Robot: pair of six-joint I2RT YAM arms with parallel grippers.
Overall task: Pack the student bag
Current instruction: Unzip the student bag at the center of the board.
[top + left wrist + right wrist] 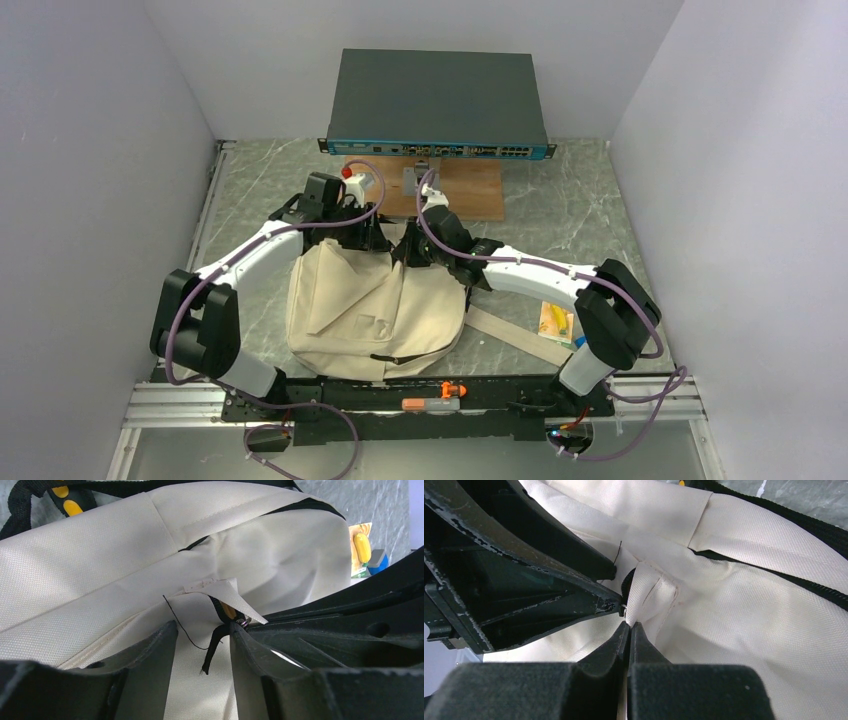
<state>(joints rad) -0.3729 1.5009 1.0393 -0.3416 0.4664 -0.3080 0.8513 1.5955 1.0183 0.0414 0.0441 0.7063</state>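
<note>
Nearest the arm bases, low and centre in the top view, the student bag [375, 310] lies slumped on the grey table [250, 200]. Its long axis runs away from the bases, and its zippered mouth is at the far end. Both pincers meet there tip to tip, so neither arm is the nearer. The right pincer [629, 626] is pressed together on a small fold of the bag's canvas just beside the zipper slider [241, 623]. The left pincer [204, 628] stands half spread astride the black zipper pull [212, 650]; whether it bites anything I cannot tell. From the slider the zipper line runs down the left wrist view, so the pull would likely travel that way while the right pincer holds the cloth taut. Open table shows left of the bag. To its right lie a loose strap [510, 335] and a yellow-printed packet [557, 322]. Just beyond the pincers, a wooden board [470, 190] and a network switch [435, 100] crowd the far side.
</note>
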